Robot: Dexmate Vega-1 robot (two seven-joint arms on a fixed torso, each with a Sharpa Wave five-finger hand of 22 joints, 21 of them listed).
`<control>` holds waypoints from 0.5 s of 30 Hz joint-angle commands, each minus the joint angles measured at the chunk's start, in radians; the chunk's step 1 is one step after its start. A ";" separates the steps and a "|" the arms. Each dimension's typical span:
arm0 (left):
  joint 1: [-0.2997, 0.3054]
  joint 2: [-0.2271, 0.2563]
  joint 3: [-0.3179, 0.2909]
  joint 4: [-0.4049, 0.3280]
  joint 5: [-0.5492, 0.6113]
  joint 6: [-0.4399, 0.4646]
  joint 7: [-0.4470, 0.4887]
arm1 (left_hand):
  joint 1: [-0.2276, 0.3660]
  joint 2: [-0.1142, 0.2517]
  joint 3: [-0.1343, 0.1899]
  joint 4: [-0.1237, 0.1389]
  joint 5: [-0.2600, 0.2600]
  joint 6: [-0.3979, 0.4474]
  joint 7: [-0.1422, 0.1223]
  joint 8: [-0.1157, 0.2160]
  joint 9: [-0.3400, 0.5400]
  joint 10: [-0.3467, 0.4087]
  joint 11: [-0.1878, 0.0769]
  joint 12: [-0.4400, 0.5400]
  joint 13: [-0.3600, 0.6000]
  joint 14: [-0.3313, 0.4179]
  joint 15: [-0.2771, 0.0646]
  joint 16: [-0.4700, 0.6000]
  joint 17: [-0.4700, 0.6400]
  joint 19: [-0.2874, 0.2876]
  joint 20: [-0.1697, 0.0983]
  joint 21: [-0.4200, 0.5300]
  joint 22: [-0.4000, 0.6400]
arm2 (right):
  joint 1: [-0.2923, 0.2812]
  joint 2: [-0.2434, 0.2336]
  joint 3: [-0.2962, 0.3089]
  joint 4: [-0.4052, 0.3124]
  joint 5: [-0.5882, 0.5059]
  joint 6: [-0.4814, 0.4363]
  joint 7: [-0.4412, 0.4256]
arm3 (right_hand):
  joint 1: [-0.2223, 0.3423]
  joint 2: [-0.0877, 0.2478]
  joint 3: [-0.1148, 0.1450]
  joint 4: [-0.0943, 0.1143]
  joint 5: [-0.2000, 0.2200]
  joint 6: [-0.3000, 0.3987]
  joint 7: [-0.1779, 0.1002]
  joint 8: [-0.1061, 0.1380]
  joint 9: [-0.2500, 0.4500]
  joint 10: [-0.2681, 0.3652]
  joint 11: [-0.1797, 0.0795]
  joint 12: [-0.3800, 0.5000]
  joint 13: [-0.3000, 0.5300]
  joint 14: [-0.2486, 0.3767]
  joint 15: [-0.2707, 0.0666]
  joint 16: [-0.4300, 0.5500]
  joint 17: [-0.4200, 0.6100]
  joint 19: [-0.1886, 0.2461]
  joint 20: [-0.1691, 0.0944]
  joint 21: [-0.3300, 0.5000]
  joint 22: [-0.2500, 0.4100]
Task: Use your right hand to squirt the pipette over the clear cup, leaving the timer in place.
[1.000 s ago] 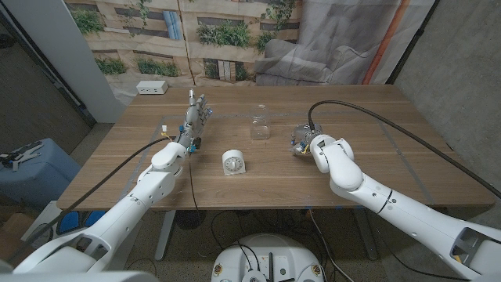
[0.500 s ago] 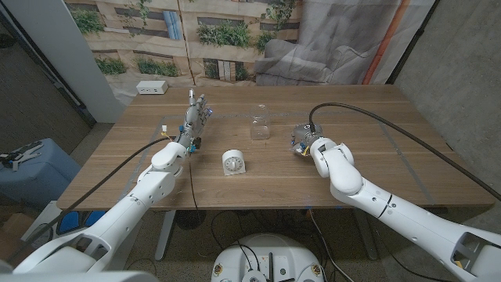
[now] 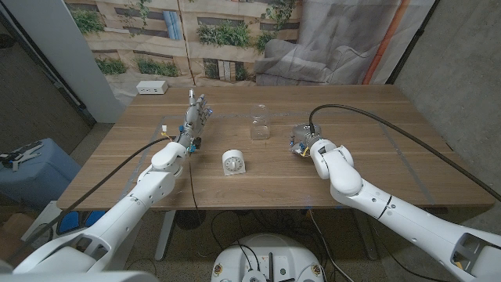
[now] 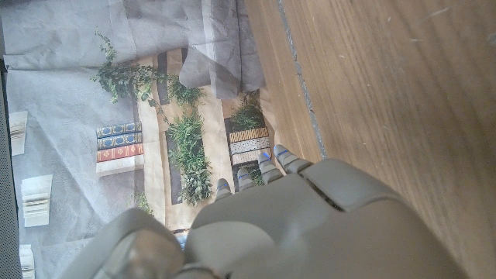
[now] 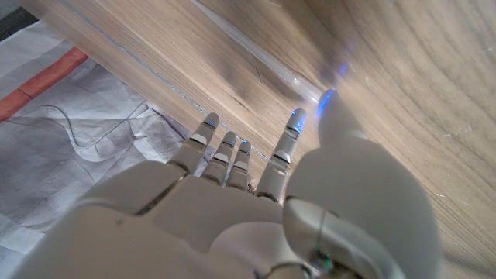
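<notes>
The right robot hand (image 3: 300, 141) sat low on the counter (image 3: 391, 149), just right of the clear cup (image 3: 259, 126). In its wrist view the fingers (image 5: 230, 151) reached out straight over the wood beside the clear pipette (image 5: 256, 58) lying there; whether it grasped anything, I couldn't tell. The left robot hand (image 3: 196, 117) stood released, fingers (image 3: 200, 105) extended, well left of the cup. The cup stood upright, contents unreadable. The white timer (image 3: 233, 162) rested in front of it, dial too small to read.
</notes>
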 commanded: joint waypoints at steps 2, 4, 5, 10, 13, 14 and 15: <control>0.000 0.000 0.000 0.001 0.000 0.000 0.000 | -0.001 0.045 -0.005 0.000 0.005 -0.005 -0.006 0.006 0.002 -0.002 -0.001 0.005 0.005 -0.008 -0.115 0.006 0.002 -0.006 -0.091 0.006 0.002 | 0.007 -0.009 -0.014 0.014 0.008 0.000 -0.022 | 0.024 0.005 0.009 -0.006 -0.003 0.020 -0.001 0.008 0.005 0.015 -0.003 0.004 0.003 0.008 -0.006 0.011 0.005 0.010 0.000 0.006 0.003; 0.000 0.000 0.000 0.001 0.000 0.000 0.000 | -0.001 0.045 -0.005 0.000 0.005 -0.005 -0.006 0.006 0.002 -0.001 -0.002 0.005 0.005 -0.008 -0.115 0.006 0.002 -0.006 -0.091 0.006 0.002 | 0.006 -0.009 -0.014 0.014 0.010 -0.001 -0.027 | 0.028 0.004 0.010 -0.007 -0.003 0.023 -0.001 0.010 0.005 0.017 -0.005 0.005 0.003 0.009 -0.008 0.011 0.005 0.011 -0.001 0.006 0.003; 0.000 0.000 0.000 0.000 0.000 0.000 0.000 | -0.001 0.045 -0.005 0.000 0.005 -0.005 -0.006 0.006 0.002 0.000 -0.002 0.005 0.005 -0.008 -0.115 0.006 0.002 -0.006 -0.091 0.006 0.002 | 0.003 -0.011 -0.012 0.015 0.013 0.001 -0.041 | 0.031 0.003 0.010 -0.008 -0.003 0.025 -0.001 0.010 0.005 0.018 -0.005 0.005 0.003 0.010 -0.010 0.012 0.005 0.013 -0.001 0.006 0.003; 0.000 0.000 0.000 0.000 0.000 0.000 0.000 | -0.001 0.045 -0.005 0.000 0.005 -0.005 -0.006 0.006 0.002 0.000 -0.003 0.005 0.005 -0.008 -0.115 0.006 0.002 -0.005 -0.092 0.006 0.002 | -0.005 -0.016 -0.012 0.019 0.018 0.003 -0.076 | 0.047 0.000 0.011 -0.007 -0.005 0.054 -0.001 0.023 0.007 0.041 -0.010 0.009 0.002 0.027 -0.022 0.020 0.007 0.022 -0.005 0.006 0.003; 0.000 0.000 0.000 0.001 0.000 0.000 0.000 | -0.001 0.045 -0.005 0.000 0.005 -0.005 -0.006 0.006 0.002 0.000 0.002 0.005 0.005 -0.008 -0.114 0.006 0.001 -0.005 -0.092 0.006 0.002 | -0.007 -0.020 -0.012 0.020 0.023 0.007 -0.088 | 0.054 -0.001 0.011 -0.006 -0.005 0.071 -0.001 0.031 0.009 0.053 -0.013 0.012 0.002 0.032 -0.024 0.023 0.008 0.027 -0.008 0.006 0.003; 0.000 0.000 0.000 0.001 0.000 0.000 0.000 | -0.001 0.045 -0.005 0.000 0.005 -0.005 -0.006 0.006 0.002 -0.001 0.002 0.005 0.005 -0.007 -0.114 0.006 0.001 -0.005 -0.091 0.006 0.002 | -0.009 -0.018 -0.012 0.022 0.023 0.004 -0.096 | 0.055 -0.001 0.011 -0.005 -0.006 0.076 -0.001 0.033 0.009 0.055 -0.015 0.012 0.002 0.033 -0.025 0.023 0.009 0.029 -0.007 0.006 0.003; 0.000 0.000 0.000 0.000 0.000 0.000 0.000 | -0.001 0.045 -0.005 0.000 0.005 -0.005 -0.006 0.006 0.002 0.000 0.002 0.005 0.005 -0.007 -0.113 0.006 0.001 -0.005 -0.091 0.006 0.002 | -0.011 -0.020 -0.012 0.022 0.026 0.006 -0.105 | 0.056 -0.001 0.011 -0.005 -0.006 0.079 -0.001 0.035 0.010 0.056 -0.015 0.012 0.002 0.033 -0.026 0.024 0.009 0.030 -0.008 0.006 0.004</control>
